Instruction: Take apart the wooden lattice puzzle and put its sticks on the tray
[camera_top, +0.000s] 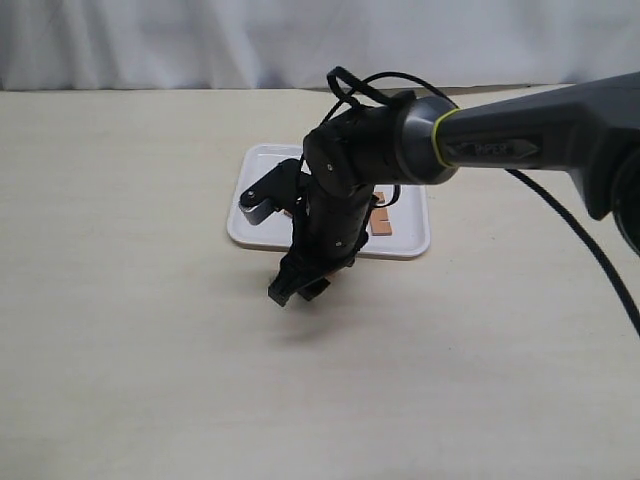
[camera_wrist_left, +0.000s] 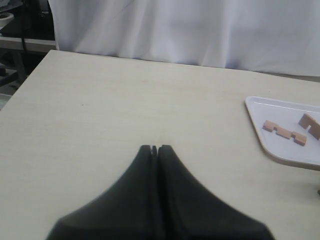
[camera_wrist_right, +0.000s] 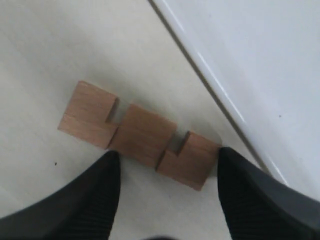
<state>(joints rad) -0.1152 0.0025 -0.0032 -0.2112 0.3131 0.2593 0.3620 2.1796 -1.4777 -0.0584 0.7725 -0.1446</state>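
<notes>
Right arm: reaches in from the right edge of the tabletop and bends down just past the tray's near rim.
Right gripper: points down at the table; its jaws stand apart and clamp nothing. In the exterior view it hangs low over the wood surface on the near side of the tray.
Right fingers: one dark pad sits on either side of the loose stick. Whether a tip touches the stick cannot be told.
Loose stick: reddish-brown and lying flat on the bare tabletop, with its two square notches facing away from the pads. It lies just beside the tray rim, outside the tray.
Tray: white and shallow, resting on the part of the tabletop toward the far edge, in front of the white curtain.
Tray sticks: one notched bar lies flat inside the tray, and a second piece lies near it, cut off by the frame. The exterior view shows one partly hidden behind the arm.
Left gripper: its fingers are pressed together with nothing between them. It sits over bare tabletop well apart from the tray, with the table's far edge ahead of it.
</notes>
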